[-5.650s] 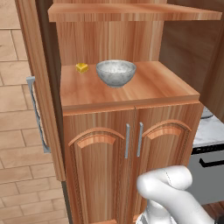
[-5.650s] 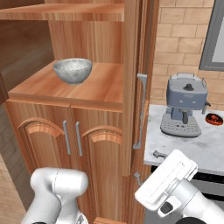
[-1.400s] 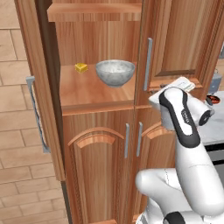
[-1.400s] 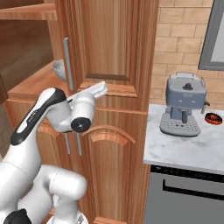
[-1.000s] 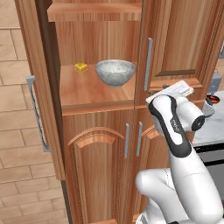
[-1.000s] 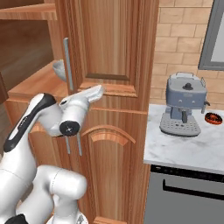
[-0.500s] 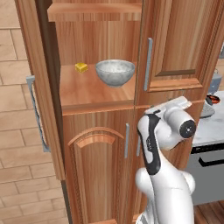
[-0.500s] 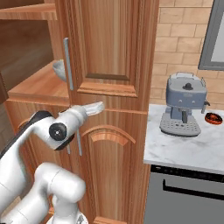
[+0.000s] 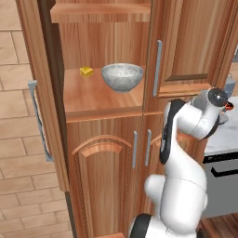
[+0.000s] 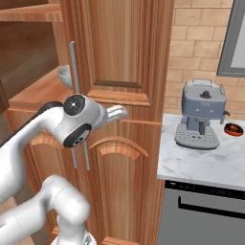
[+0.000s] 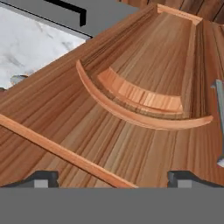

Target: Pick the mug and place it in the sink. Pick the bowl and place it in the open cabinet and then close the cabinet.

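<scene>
Swung most of the way closed since the earliest frames, the right door of the cabinet (image 9: 186, 46) now hangs just ajar, while the arm is up near the top of the low arched-panel doors (image 11: 144, 100). The bowl (image 9: 122, 76) sits on the open shelf beside a small yellow block (image 9: 86, 72) — that step looks done. The gripper (image 11: 113, 177) has its tips spread wide, holding nothing. The left door (image 9: 44, 93) is still open; being a stiff, hinged panel, it should swing easily — best pushed on its flat face or hooked by the bar handle (image 9: 39, 121).
</scene>
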